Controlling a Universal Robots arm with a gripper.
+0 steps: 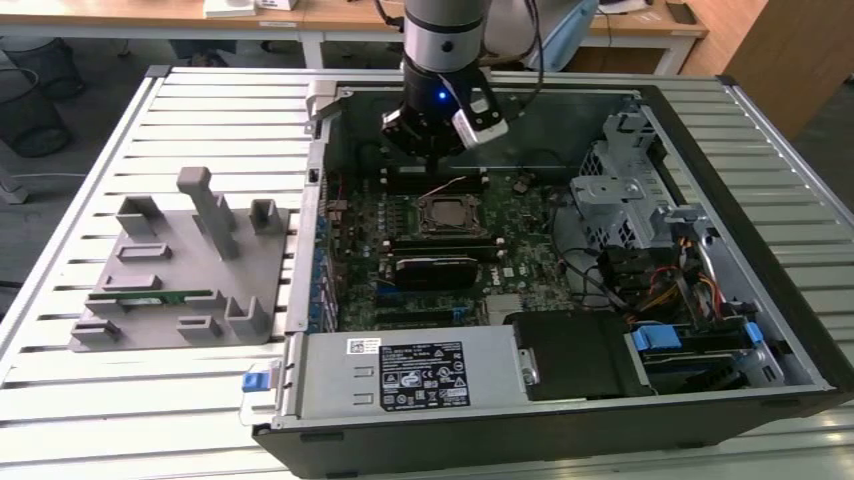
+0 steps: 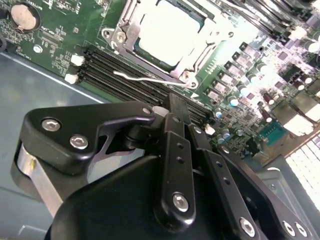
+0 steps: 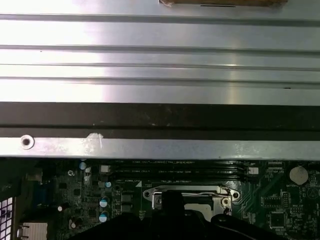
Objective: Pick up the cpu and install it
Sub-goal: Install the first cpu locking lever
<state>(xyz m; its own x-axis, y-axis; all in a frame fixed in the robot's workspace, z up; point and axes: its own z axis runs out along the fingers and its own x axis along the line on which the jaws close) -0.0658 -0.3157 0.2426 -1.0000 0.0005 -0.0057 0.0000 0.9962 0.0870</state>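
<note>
Hovering inside the open case [image 1: 801,330], I hang above the board [image 1: 521,235] with my gripper [image 1: 430,140] just past the far side of the one socket [image 1: 446,213], where the one cpu [image 2: 169,34] lies flat in its frame, its pale top bare in the second wrist view. My fingers [image 2: 176,125] look pressed together on nothing (I cannot be sure of the tips themselves). On the exterior view's left one grey tray [image 1: 174,290] rests on the slatted table [image 1: 80,400], carrying one green stick [image 1: 150,299].
</note>
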